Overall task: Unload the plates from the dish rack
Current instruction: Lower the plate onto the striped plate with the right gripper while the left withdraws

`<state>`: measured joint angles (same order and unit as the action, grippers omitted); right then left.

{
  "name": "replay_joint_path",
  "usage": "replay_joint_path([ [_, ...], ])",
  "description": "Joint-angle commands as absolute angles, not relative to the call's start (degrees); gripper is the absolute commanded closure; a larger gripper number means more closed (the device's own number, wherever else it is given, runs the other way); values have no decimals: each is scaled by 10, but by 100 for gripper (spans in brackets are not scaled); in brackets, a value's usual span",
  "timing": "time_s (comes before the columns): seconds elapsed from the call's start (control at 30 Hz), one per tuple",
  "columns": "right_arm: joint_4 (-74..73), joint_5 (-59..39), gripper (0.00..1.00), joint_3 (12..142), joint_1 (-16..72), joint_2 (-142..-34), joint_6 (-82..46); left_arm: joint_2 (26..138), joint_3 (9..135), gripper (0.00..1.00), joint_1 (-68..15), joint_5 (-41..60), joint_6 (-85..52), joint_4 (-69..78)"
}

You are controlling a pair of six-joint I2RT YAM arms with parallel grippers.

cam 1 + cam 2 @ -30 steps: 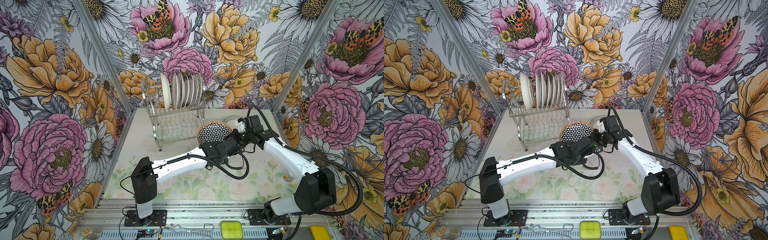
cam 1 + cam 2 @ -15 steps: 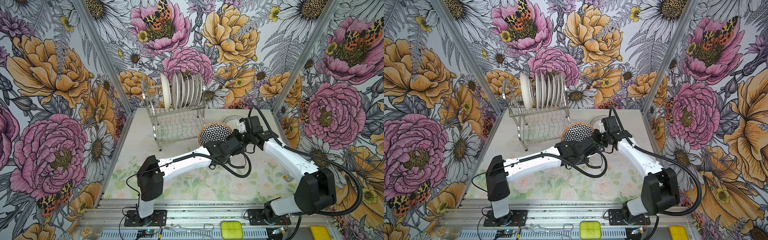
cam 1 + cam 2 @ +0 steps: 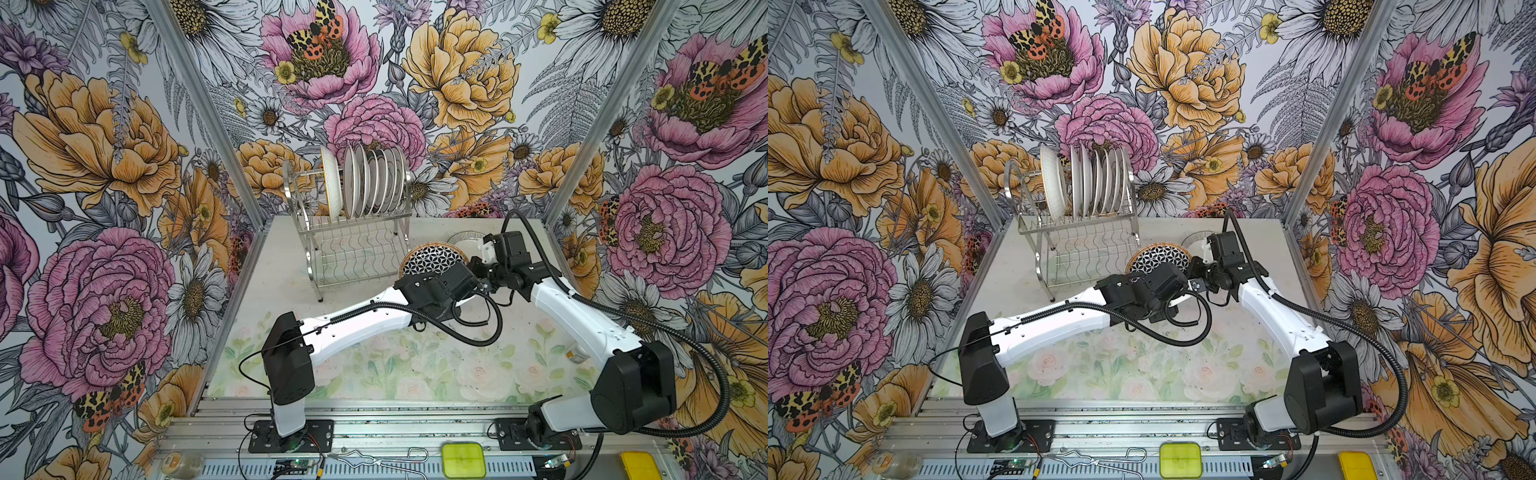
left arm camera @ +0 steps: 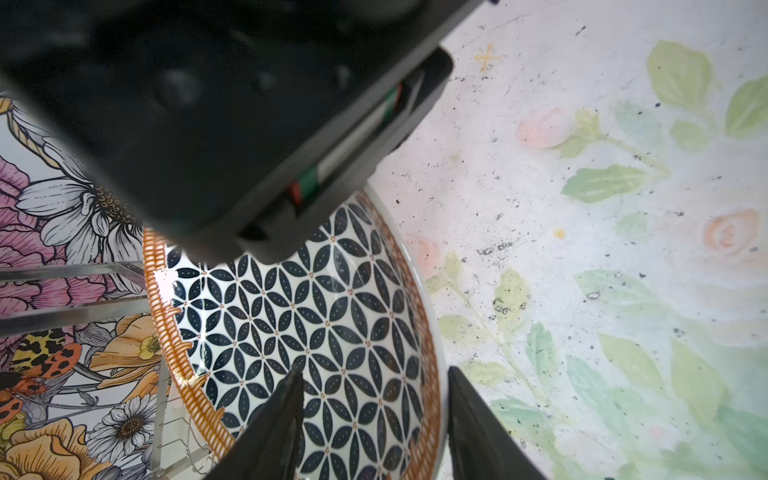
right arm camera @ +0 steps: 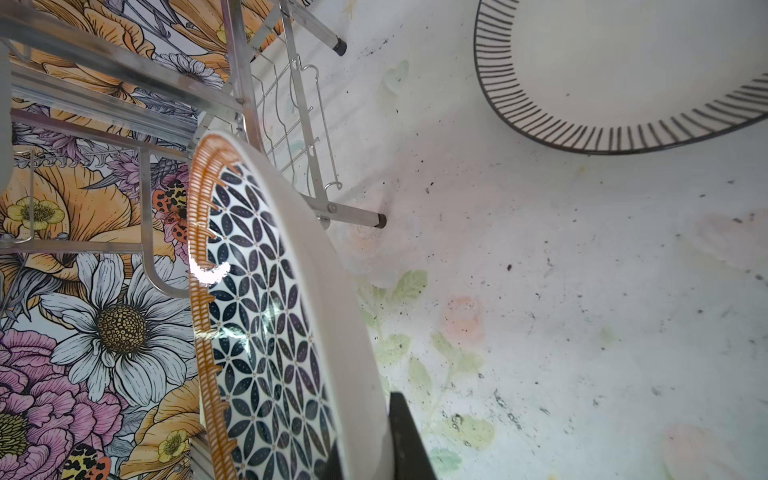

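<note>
Right gripper (image 5: 368,451): pinching the white rim of the plate (image 5: 266,332), showing only at that wrist. Left gripper (image 4: 374,399): straddling the same rim, spread, showing only at its own wrist. Hiding both sets of fingers under black housings in both top views. Displaying a navy petal lattice inside an orange hatched border. Standing on edge over the desk (image 3: 284,272), beside the right legs of the rack (image 3: 353,249), between the grippers.

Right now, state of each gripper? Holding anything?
Left gripper: open, straddling the rim of the round white plate with black petal lattice and orange edge.
Right gripper: shut on that same plate's rim.
</note>
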<state>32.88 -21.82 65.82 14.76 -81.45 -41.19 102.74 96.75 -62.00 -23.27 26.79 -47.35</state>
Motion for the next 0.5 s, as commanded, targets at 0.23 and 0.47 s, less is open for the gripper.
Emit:
replay_joint_path([
  [0.23,316,-182,100,681,104,-802,-396,935,979,28,-596,-235,258,-426],
  [0.47,300,-183,100,703,47,-819,-401,857,944,1,-565,-236,226,-425],
])
